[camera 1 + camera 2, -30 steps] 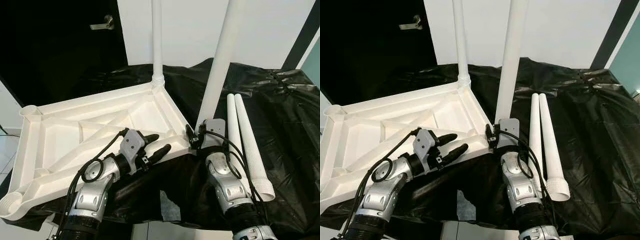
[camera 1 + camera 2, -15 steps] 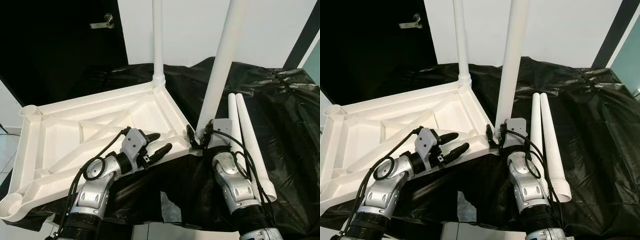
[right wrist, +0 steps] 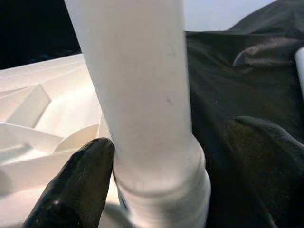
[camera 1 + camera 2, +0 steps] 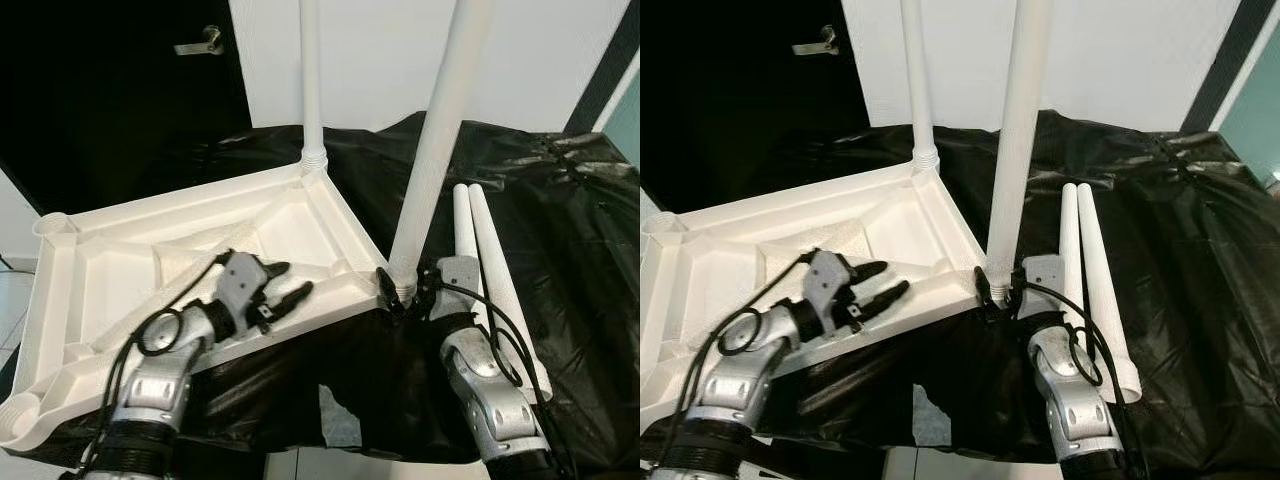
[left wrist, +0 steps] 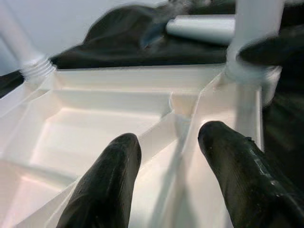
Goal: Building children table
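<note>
The white table top [image 4: 120, 250] lies upside down on a black sheet. One white leg [image 4: 311, 80] stands in its far corner. A second leg [image 4: 435, 140] stands in the near right corner socket. My right gripper [image 4: 405, 293] straddles the base of this leg. In the right wrist view one finger [image 3: 71, 185] touches the leg [image 3: 142, 95], while the other finger [image 3: 266, 161] stands slightly off it. My left gripper [image 4: 280, 285] hovers open over the ribbed underside near the front edge, holding nothing, and its fingers [image 5: 109, 185] show just above the ribs.
Two loose white legs [image 4: 485, 260] lie side by side on the black sheet [image 4: 570, 220] to the right of my right arm. A dark door with a handle [image 4: 200, 42] stands behind on the left. A white wall is behind the table.
My right wrist has swung right and toward me around the leg's base. My left gripper has shifted left over the table top. The view itself has moved a little.
</note>
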Controlling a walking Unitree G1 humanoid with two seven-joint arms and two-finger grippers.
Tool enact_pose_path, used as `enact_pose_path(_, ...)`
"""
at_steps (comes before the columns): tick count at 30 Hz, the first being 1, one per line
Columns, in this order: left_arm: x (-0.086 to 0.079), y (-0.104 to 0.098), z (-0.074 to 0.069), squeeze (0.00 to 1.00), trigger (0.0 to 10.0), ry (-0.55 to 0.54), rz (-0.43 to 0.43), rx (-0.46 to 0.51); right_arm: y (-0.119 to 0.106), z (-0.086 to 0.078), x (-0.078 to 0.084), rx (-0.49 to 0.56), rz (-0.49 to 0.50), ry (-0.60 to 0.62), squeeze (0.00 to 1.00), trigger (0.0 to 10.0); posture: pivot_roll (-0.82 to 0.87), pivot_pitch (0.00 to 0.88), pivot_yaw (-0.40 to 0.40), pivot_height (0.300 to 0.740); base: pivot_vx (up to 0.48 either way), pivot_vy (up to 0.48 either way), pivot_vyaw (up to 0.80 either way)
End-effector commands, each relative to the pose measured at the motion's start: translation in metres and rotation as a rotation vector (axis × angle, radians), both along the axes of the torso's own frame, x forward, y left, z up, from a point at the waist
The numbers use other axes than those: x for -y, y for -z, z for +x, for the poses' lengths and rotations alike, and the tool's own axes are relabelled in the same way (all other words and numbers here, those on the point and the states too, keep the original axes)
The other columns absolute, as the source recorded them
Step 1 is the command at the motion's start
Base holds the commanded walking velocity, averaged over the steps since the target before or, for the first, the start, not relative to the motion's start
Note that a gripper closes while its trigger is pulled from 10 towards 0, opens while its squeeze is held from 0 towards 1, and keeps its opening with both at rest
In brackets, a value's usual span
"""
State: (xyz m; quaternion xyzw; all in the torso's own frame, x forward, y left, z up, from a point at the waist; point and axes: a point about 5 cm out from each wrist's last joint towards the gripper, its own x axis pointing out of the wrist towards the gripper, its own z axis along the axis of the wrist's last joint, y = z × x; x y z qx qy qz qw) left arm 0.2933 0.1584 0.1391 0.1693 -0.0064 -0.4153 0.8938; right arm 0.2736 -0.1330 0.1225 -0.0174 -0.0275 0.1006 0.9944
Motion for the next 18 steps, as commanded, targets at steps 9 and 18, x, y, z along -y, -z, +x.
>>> enact_pose_path(9, -0.031, 0.013, -0.001, 0.00, 10.0, -0.021, 0.182, -0.069, 0.002, -0.007, 0.003, -0.030, 0.000, 0.018, 0.00, 10.0, -0.04, 0.000, 0.048, 0.740, 0.000, 0.000, 0.00)
enact_pose_path(18, -0.044, 0.032, -0.011, 0.00, 10.0, 0.049, 0.343, -0.223, 0.001, -0.005, -0.001, -0.034, -0.002, 0.017, 0.00, 10.0, -0.03, 0.000, 0.050, 0.740, 0.000, 0.000, 0.00)
